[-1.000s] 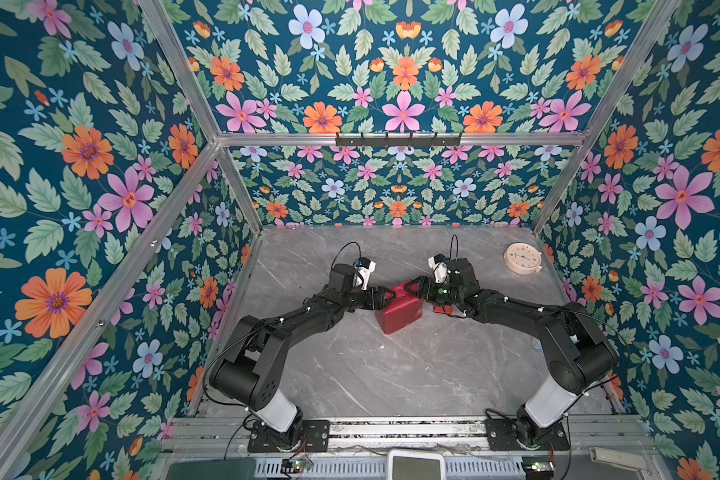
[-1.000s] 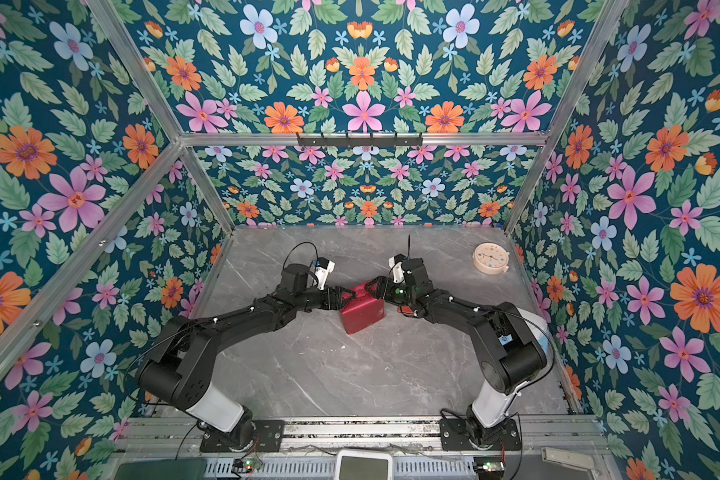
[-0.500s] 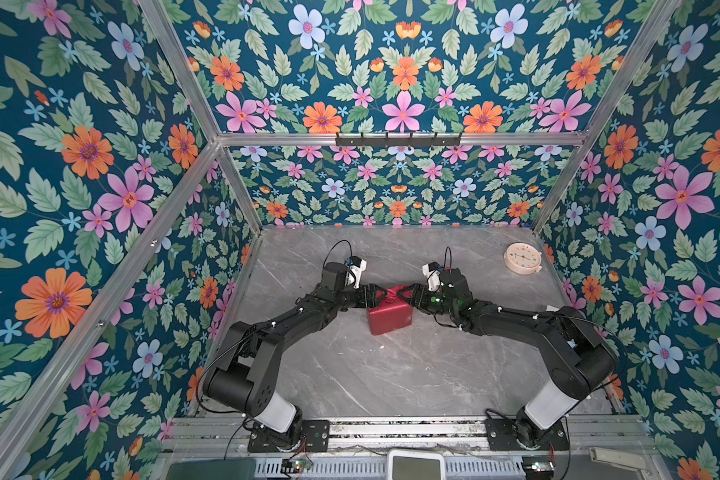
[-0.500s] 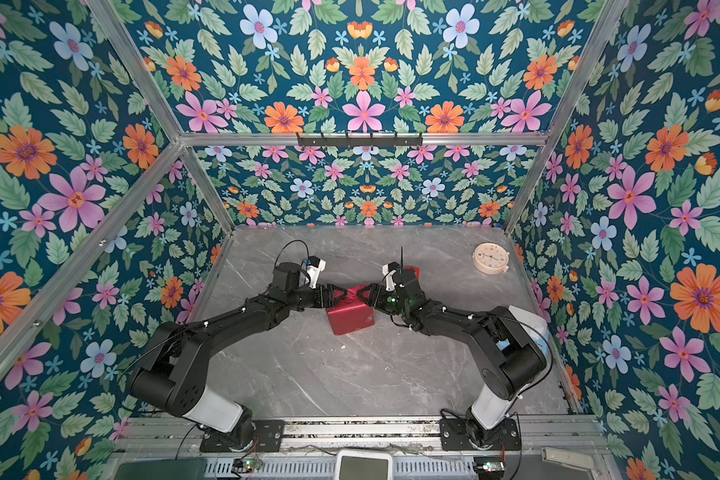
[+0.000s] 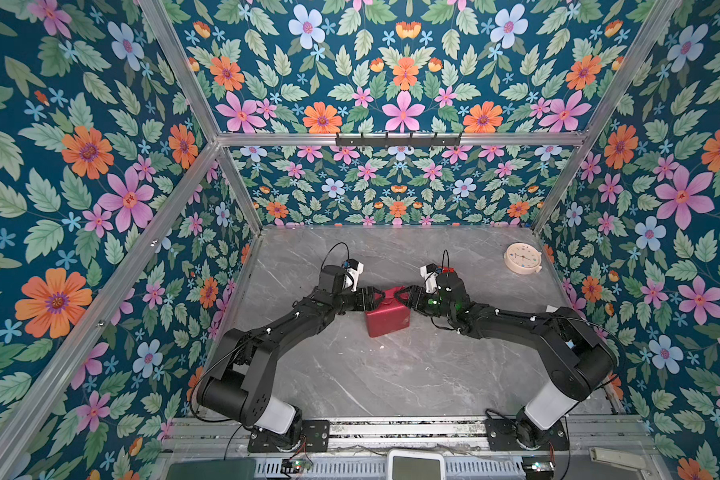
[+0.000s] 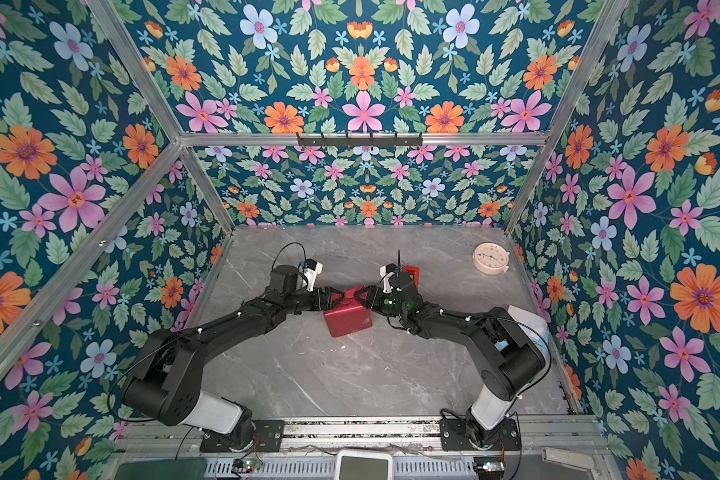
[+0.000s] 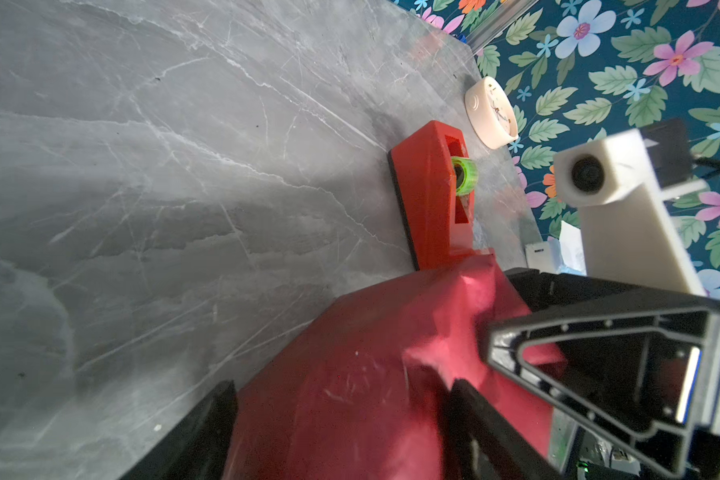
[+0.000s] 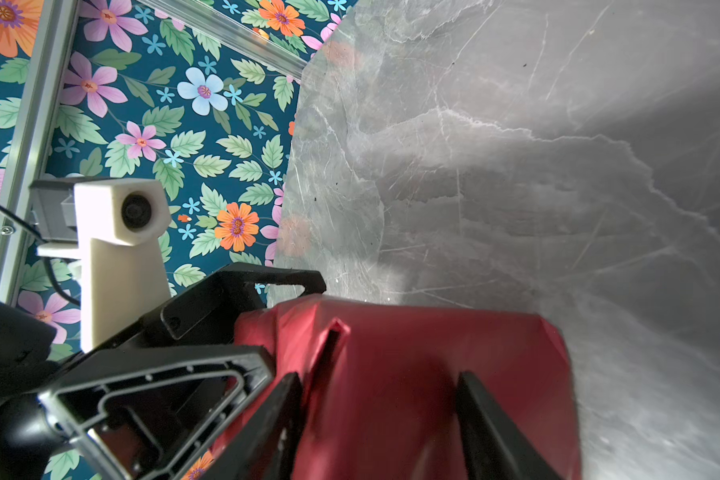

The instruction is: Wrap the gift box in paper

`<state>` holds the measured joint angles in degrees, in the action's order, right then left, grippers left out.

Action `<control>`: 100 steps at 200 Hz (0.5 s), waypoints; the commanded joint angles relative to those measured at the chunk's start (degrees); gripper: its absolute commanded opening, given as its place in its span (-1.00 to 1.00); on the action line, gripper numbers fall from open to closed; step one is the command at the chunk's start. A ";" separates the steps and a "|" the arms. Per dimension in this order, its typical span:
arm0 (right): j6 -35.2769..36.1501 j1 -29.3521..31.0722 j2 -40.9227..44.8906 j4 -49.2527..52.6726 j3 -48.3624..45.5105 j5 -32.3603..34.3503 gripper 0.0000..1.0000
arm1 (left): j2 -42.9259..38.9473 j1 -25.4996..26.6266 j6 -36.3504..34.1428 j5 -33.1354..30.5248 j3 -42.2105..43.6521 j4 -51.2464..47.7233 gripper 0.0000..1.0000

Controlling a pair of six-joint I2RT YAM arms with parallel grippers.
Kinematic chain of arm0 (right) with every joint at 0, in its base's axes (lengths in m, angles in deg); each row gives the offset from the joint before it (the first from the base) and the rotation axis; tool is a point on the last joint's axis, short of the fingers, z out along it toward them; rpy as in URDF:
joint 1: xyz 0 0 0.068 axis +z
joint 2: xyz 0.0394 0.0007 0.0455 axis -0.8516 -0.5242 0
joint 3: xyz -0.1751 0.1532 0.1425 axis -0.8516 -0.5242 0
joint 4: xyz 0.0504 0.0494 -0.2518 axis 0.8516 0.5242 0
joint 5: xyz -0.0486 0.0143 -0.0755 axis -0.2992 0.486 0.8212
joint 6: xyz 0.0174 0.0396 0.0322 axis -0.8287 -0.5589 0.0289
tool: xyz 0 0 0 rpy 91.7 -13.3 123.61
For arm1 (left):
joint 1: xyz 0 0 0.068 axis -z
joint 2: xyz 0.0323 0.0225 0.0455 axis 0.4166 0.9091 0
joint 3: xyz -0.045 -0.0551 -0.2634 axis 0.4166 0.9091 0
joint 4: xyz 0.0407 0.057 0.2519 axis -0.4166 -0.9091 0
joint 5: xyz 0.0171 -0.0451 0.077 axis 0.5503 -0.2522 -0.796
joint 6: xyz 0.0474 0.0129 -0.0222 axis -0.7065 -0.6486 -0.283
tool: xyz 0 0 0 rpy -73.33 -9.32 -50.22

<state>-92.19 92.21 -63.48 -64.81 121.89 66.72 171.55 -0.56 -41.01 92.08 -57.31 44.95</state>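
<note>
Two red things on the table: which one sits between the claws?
The creased maroon paper bundle. The tape dispenser is hard bright-red plastic with a green roll, farther back.

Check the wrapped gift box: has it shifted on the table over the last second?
Yes. In a top view the paper-wrapped gift box has slid a little to the left, away from the clock, which has stayed put.

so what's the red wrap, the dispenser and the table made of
Wrap: thin paper, maroon with a soft sheen; it creases and crumples at the corners. Dispenser: hard moulded plastic, glossy red. Table: looks like grey marble, veined and polished, possibly a laminate.
</note>
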 commanded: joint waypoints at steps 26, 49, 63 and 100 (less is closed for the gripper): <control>3.49 0.10 0.55 7.51 2.50 0.19 0.32 | 0.59 -0.15 -2.38 -1.35 1.28 -4.24 0.63; 6.21 -0.28 3.66 11.38 4.62 -0.34 0.42 | 0.60 -0.09 -2.51 -1.13 1.78 -4.14 0.61; 7.36 -1.18 5.38 13.56 5.43 -1.08 0.47 | 0.75 -0.15 -2.58 -1.26 1.78 -4.29 0.59; 10.36 -5.69 11.68 21.38 4.94 -3.12 0.51 | 1.29 -0.11 -2.64 -1.32 1.73 -4.56 0.55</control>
<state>-85.28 88.91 -54.89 -50.84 127.07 65.12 172.01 -0.72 -41.79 93.20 -56.04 47.69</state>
